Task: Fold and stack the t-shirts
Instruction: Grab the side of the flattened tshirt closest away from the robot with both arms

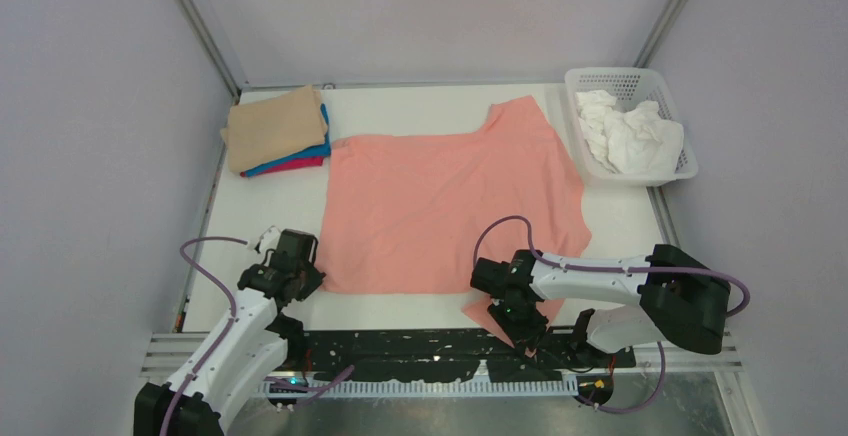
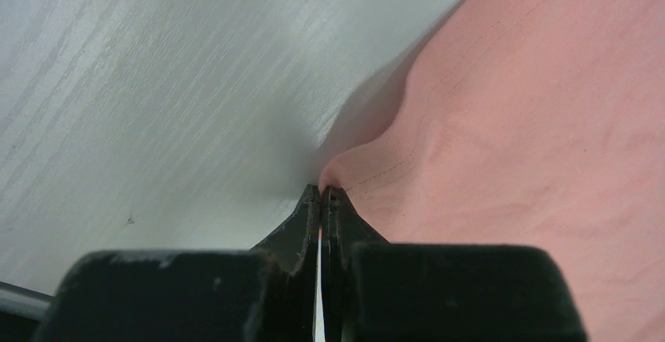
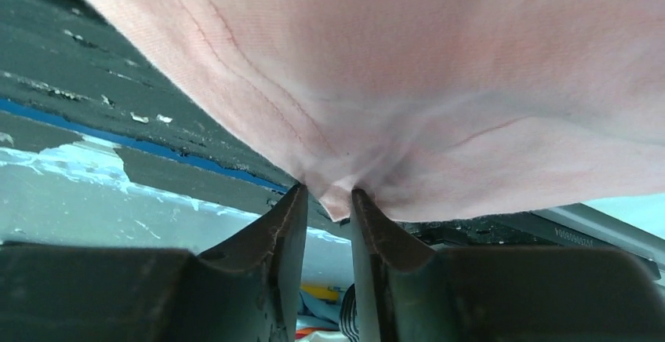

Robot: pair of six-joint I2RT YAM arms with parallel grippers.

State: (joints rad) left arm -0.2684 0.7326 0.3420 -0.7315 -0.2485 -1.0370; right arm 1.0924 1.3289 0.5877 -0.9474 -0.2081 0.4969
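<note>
The large salmon-pink t-shirt lies spread flat on the white table. My left gripper is shut on its near-left corner; the left wrist view shows the tips pinched on the hem of the shirt. My right gripper sits at the near-right corner, over the table's front edge. Its fingers are closing on a puckered corner of the shirt, which is lifted above the black base plate. A folded stack stands at the back left: tan t-shirt on top, blue and magenta beneath.
A white lattice basket holding crumpled white cloth stands at the back right. The black base plate and a metal rail run along the near edge. Grey walls enclose the table on three sides.
</note>
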